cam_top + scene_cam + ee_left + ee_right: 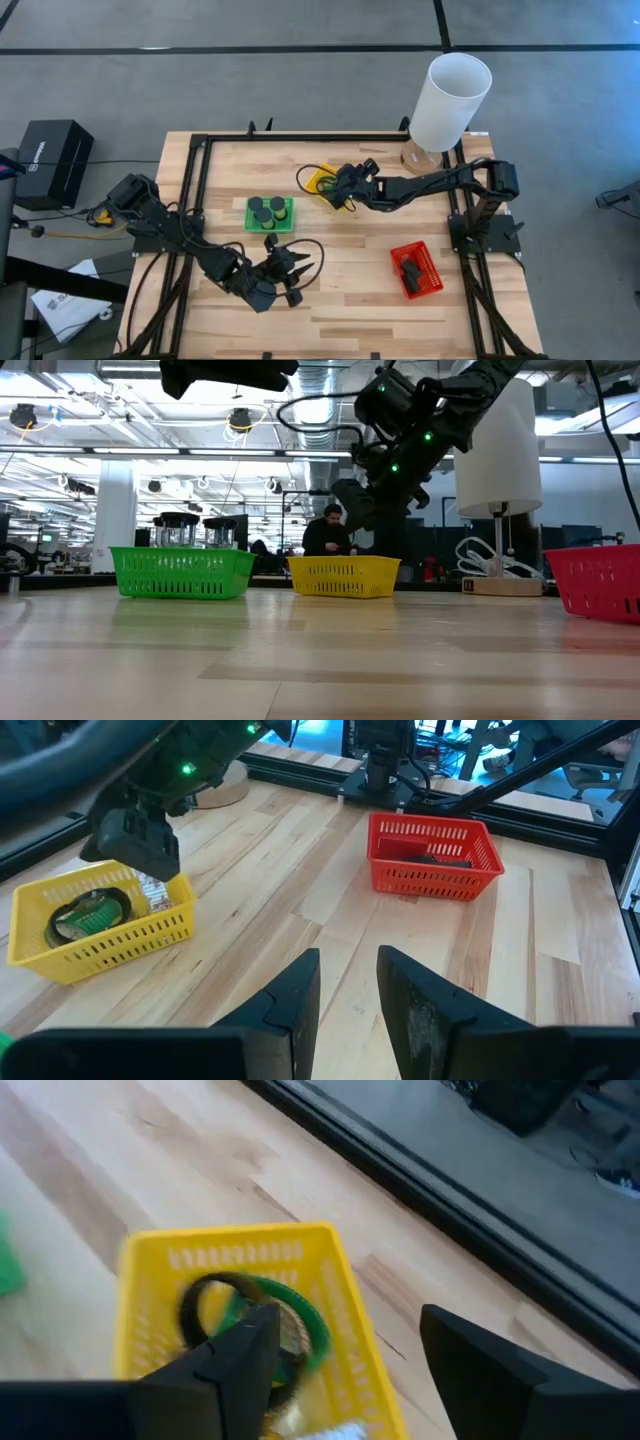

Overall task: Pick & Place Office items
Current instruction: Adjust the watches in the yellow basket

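Thin green and dark plastic rings are seen lying inside the yellow mesh tray, above which the right gripper is held, fingers spread and empty. The tray's rim could be caught if the descent is misjudged. The left gripper waits, parted, over bare table.

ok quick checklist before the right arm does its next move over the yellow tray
1. Right gripper over the yellow tray: ok.
2. Right fingers open, nothing between them: ok.
3. Green ring lying inside the yellow tray: ok.
4. Left gripper away near the table's front edge, open, nothing held: ok.
5. Black-lidded jars in the green tray: ok.
6. Loose items left on the table: none seen besides the lamp.
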